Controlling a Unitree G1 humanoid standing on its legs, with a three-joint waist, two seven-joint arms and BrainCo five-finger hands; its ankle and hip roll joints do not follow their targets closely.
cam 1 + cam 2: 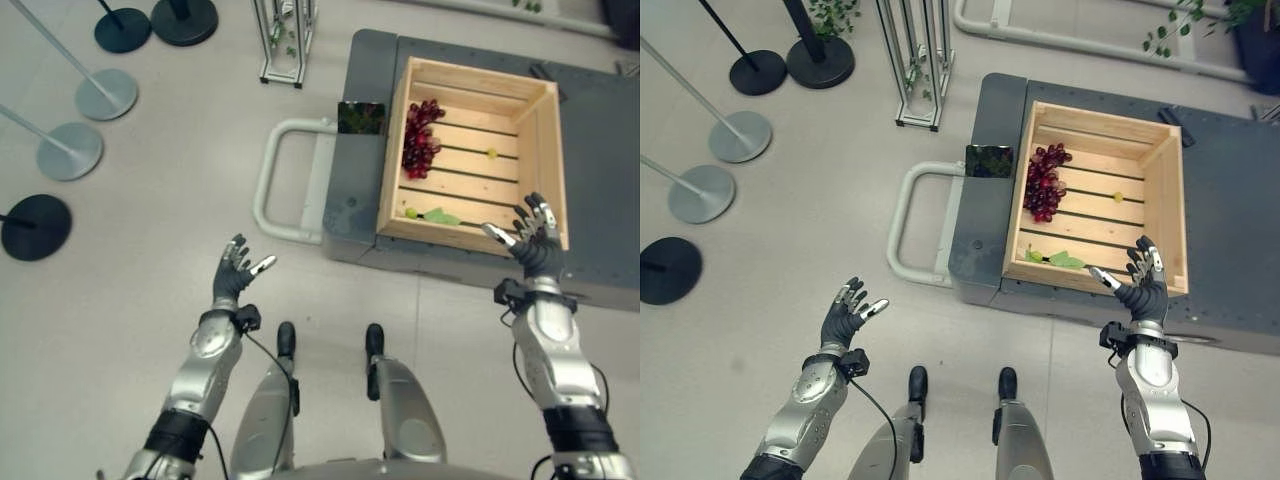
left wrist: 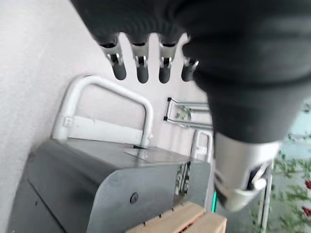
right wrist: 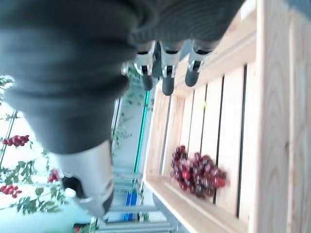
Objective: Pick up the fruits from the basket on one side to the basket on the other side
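A wooden slatted crate (image 1: 546, 140) stands on a grey cart (image 1: 600, 150). Inside it, near its left wall, lies a bunch of dark red grapes (image 1: 420, 138), which the right wrist view shows as grapes (image 3: 197, 174). A small green fruit with a leaf (image 1: 428, 214) rests near the crate's front wall, and a tiny yellow-green fruit (image 1: 491, 153) lies on the slats. My right hand (image 1: 532, 240) hovers open over the crate's front right corner, holding nothing. My left hand (image 1: 236, 270) is open over the floor, left of the cart, empty.
The cart has a white tubular handle (image 1: 275, 180) on its left side. Round stand bases (image 1: 70, 150) and poles dot the floor at the left. A metal frame (image 1: 283, 40) stands behind the cart's handle. Potted greenery (image 1: 1200, 20) shows at the back.
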